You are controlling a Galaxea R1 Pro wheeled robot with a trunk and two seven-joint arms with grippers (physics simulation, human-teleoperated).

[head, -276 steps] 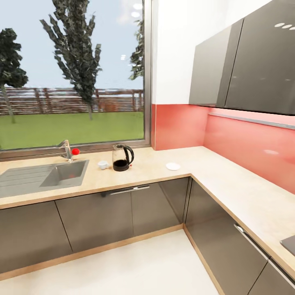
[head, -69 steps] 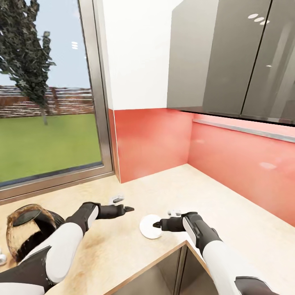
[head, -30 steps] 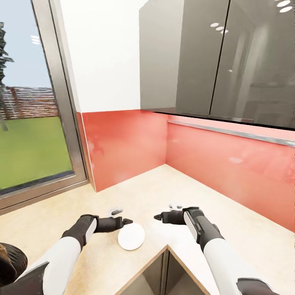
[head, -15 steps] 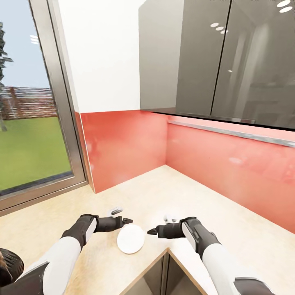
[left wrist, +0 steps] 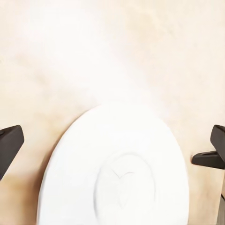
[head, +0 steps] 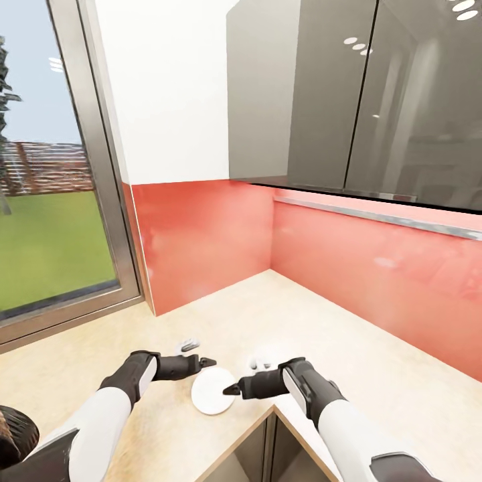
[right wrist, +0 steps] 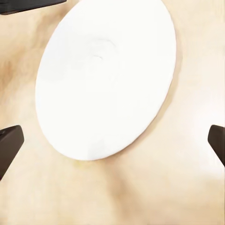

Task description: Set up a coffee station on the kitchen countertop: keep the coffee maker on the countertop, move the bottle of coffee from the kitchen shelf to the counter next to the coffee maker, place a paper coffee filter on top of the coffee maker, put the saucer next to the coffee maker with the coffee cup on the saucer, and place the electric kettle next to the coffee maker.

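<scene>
The white saucer (head: 213,391) lies flat on the beige countertop (head: 375,375), close to the inner corner of its front edge. My left gripper (head: 199,355) hovers just behind the saucer, open, with nothing between its fingers. My right gripper (head: 244,376) is at the saucer's right rim, open and empty. In the left wrist view the saucer (left wrist: 117,173) lies between and beyond the spread fingertips (left wrist: 9,143). The right wrist view has the saucer (right wrist: 103,79) ahead of its wide-apart fingertips (right wrist: 9,140). The dark kettle (head: 13,428) peeks in at the far left.
The counter turns a corner here, with a red backsplash (head: 201,241) behind and grey wall cabinets (head: 348,100) overhead. A large window (head: 47,201) stands at the left. The cabinet front's inner corner (head: 271,428) drops away just below the saucer.
My right gripper has moved left and down until its fingertip reaches the saucer's right rim. The left gripper and saucer have stayed put. Earlier, the camera closed in on the counter corner.
</scene>
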